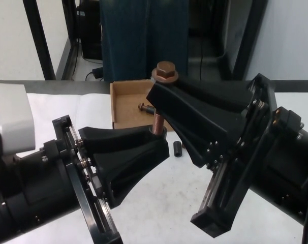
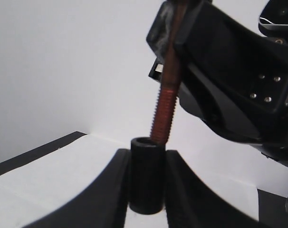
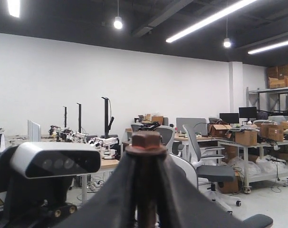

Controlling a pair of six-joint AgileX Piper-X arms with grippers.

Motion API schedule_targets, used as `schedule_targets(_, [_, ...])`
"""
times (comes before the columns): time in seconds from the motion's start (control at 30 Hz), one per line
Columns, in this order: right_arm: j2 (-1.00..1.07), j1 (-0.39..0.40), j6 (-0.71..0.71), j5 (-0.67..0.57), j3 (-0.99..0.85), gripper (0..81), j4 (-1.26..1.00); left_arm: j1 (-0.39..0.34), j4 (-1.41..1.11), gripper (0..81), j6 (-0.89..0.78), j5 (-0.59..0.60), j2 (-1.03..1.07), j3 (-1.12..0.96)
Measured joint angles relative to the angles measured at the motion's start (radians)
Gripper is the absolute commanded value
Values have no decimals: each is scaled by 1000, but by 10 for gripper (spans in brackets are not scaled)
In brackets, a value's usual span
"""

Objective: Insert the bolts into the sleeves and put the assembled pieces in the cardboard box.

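Observation:
My left gripper [image 2: 146,190] is shut on a black sleeve [image 2: 146,173], held upright above the bench. My right gripper [image 1: 159,109] is shut on a copper-coloured bolt [image 1: 157,122], head up [image 1: 165,71]. The bolt's threaded tip [image 2: 164,116] sits at the sleeve's top opening, tilted slightly. In the right wrist view the bolt head [image 3: 146,141] stands between the fingers [image 3: 110,194]. The cardboard box [image 1: 121,104] lies behind both grippers, with one assembled piece [image 1: 146,107] inside. A loose black sleeve [image 1: 177,149] rests on the white bench.
The white bench surface [image 1: 164,203] extends around the arms. A grey-white camera housing [image 1: 11,117] on the left arm sits at the left edge. Dark frames and a curtain stand beyond the bench's far edge.

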Motion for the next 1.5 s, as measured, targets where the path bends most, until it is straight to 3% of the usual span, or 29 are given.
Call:
schedule_targets(0.73, [0, 3, -16, 29, 5, 2, 27, 0, -24, 9, 2, 5, 0, 0])
schedule_targets(1.5, [0, 6, -42, 31, 6, 2, 79, 0, -60, 9, 118, -11, 0, 0])
